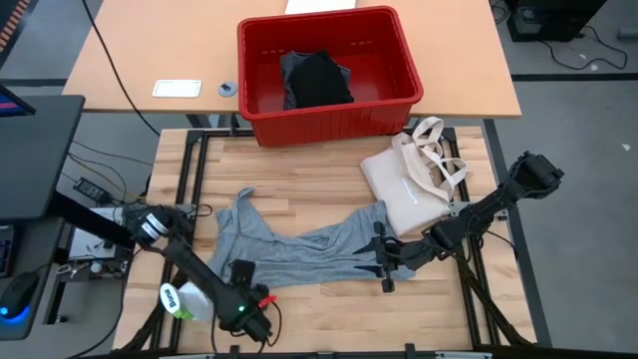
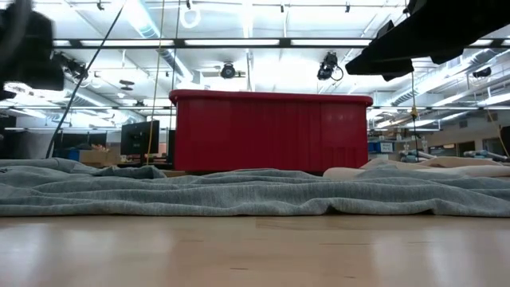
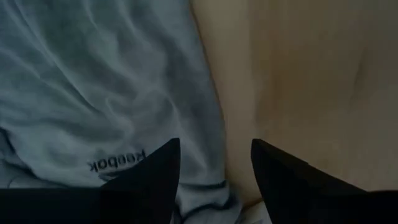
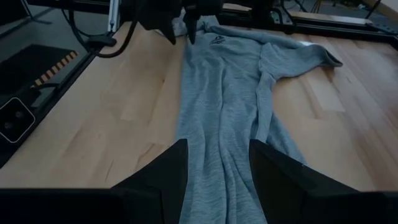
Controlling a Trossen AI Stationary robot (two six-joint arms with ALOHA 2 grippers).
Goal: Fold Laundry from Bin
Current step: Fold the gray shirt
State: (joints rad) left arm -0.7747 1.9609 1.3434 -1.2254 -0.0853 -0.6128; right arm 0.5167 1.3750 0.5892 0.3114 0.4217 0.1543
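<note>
Two grippers flank the grey T-shirt (image 1: pixel 299 249): left gripper (image 1: pixel 242 284) at seven o'clock, right gripper (image 1: pixel 382 261) at three. Both jaws stand open, the left straddling the cloth's edge, the right well above the cloth. Black garment (image 1: pixel 317 80) lies in the bin (image 1: pixel 329 120) at twelve.

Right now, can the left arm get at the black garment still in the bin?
Probably not easily. The left gripper sits open at the table's near edge over the grey T-shirt, while the black garment lies deep in the red bin on the far side, behind its tall wall.

Two black jointed arms (image 1: pixel 199 269), silver collar, red/green wiring.
</note>
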